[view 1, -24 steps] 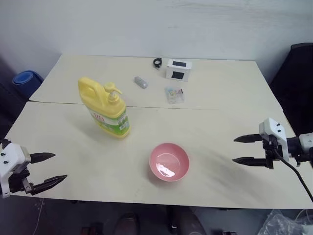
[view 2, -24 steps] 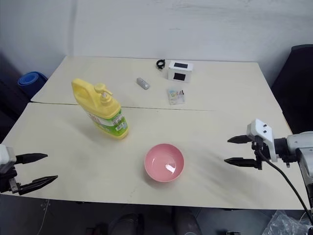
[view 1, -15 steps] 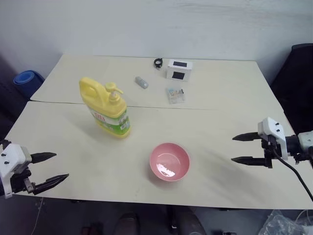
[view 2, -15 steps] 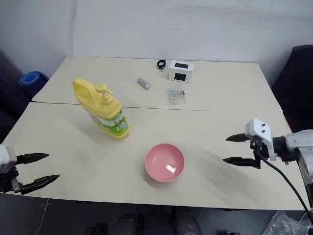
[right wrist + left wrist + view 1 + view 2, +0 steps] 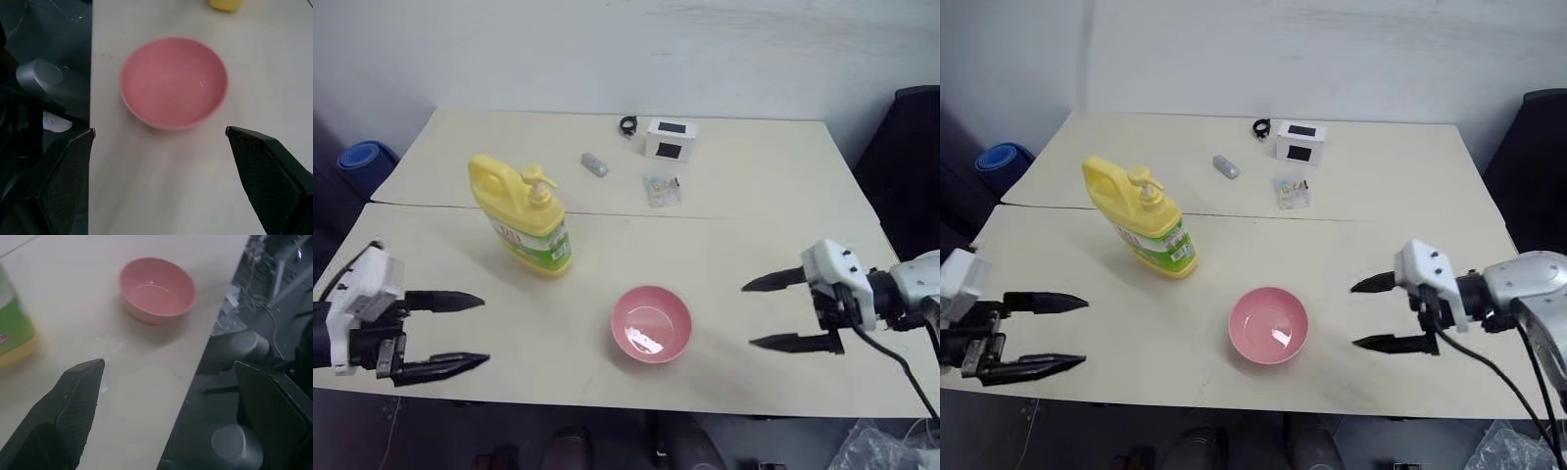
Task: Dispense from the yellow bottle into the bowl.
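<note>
- Left gripper (image 5: 470,334): at the near left edge of the table (image 5: 773,255), fingers spread wide, nothing between them, tips pointing inward across the tabletop.
- Right gripper (image 5: 754,313): at the near right, fingers also spread wide and empty, tips pointing inward toward the bowl.
- Bowl (image 5: 651,323): pink, upright, near the front edge, between the two grippers and clear of both; glossy inside.
- Bottle (image 5: 524,217): yellow, upright, behind and to the left of the bowl, well apart from it; pump on top, handle on its left side, green-and-white label facing front.
- Seam: the table is two cream tops butted together; the join runs just behind the bottle.
- Clear packet (image 5: 663,188): flat on the far top, right of centre.
- Small grey item (image 5: 595,164): lying left of the packet.
- White box (image 5: 670,139): further back, dark panels on top and front.
- Black ring (image 5: 628,124): just left of the box, near the far edge.
- Blue roll (image 5: 360,162): beyond the table's far left corner.
</note>
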Controlling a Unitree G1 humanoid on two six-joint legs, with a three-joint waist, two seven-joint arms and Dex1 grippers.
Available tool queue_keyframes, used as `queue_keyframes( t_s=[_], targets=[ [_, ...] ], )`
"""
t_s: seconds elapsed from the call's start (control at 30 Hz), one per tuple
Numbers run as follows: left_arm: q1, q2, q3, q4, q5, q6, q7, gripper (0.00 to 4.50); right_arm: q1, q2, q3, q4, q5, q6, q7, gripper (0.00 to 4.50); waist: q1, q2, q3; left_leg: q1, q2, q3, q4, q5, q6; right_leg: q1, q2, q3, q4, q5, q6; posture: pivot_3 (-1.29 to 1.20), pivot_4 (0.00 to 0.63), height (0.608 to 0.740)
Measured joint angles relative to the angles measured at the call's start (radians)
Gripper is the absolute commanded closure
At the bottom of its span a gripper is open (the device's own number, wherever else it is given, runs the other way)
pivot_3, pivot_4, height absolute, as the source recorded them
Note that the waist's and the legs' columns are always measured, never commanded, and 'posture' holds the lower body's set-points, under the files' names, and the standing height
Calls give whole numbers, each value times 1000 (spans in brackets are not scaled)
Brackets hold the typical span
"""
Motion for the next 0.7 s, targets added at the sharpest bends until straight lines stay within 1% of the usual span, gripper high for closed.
queue_keyframes(
  t_s=[0.07,0.17,0.2,0.23,0.27,0.3,0.37,0.4,0.57,0.7],
  targets=[
    [-11,15,-33,-29,0,-3,-13,0,-27,62,72,-51,-27,8,-76,38,-2,-2,-1,1,0,1,1,0,0,1,3,0,0,0,-1,0,150,740],
    [-43,25,-87,-59,-1,-19,-43,0,-44,149,235,-73,-137,-16,-178,38,-1,-3,0,1,0,2,2,0,0,0,7,2,0,-1,-2,0,150,740],
    [-55,28,-103,-64,0,-24,-46,0,-45,162,290,-70,-185,-43,-200,204,0,-2,0,1,0,2,2,0,0,-1,8,3,0,-3,-5,0,150,740],
    [-75,28,-118,-61,1,-28,-45,0,-53,178,328,-61,-227,-71,-216,430,0,-2,0,1,0,2,2,0,0,-1,9,4,0,-5,-9,0,150,740],
    [-98,29,-131,-59,2,-33,-42,0,-64,200,361,-49,-259,-93,-227,668,0,-3,0,1,0,2,2,0,0,-1,10,6,0,-5,-10,0,150,740],
    [-113,30,-143,-59,4,-38,-42,0,-71,218,392,-43,-287,-116,-234,963,1,-4,0,0,0,2,2,0,0,-1,10,7,1,-5,-9,0,150,740],
    [-123,34,-151,-58,6,-40,-42,0,-73,236,458,-21,-341,-161,-236,1713,0,-4,0,1,0,3,2,0,0,-2,10,8,2,0,-1,0,150,740],
    [-124,38,-152,-58,7,-40,-42,0,-73,240,478,-7,-359,-173,-236,2057,0,-4,0,0,0,3,2,0,0,-2,10,8,2,0,-1,0,150,740],
    [-161,41,-193,-62,3,-18,-13,0,-72,273,540,36,-416,-229,-237,2057,0,-4,0,0,0,4,2,0,0,-3,11,8,3,0,-1,0,150,740],
    [-166,40,-200,-69,-12,-6,6,0,-70,286,554,73,-457,-274,-237,2057,-1,-5,0,1,0,4,3,0,0,-2,12,9,3,0,-1,0,150,740]
  ],
)
